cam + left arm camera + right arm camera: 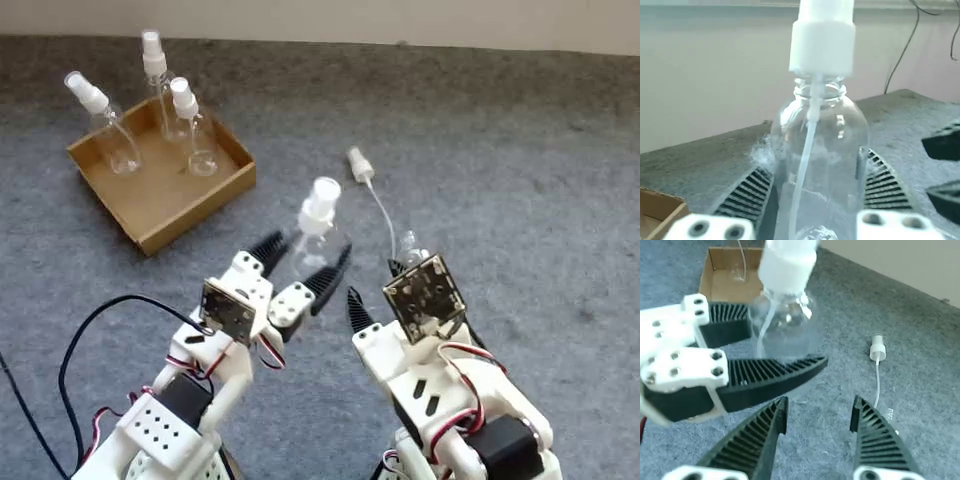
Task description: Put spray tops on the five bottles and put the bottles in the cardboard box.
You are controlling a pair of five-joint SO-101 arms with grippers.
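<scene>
A clear bottle (318,245) is held up over the table's middle with my left gripper (300,262) shut on its body. Its white spray top (822,42) sits loosely on the neck, which shows just below the cap. The bottle (782,327) is also behind the left gripper's near finger. My right gripper (817,435) is open and holds nothing, just right of that bottle and short of it. A loose spray top (360,165) with its long tube lies on the carpet farther right. A capless bottle (410,243) peeks out beside the right wrist. Three capped bottles (160,110) stand in the cardboard box (200,215).
Grey carpet covers the table. The cardboard box (715,280) sits at the far left, with its near half bare. The loose spray top (877,350) lies beyond my right fingers. A black cable (80,350) loops at the near left by the left arm's base.
</scene>
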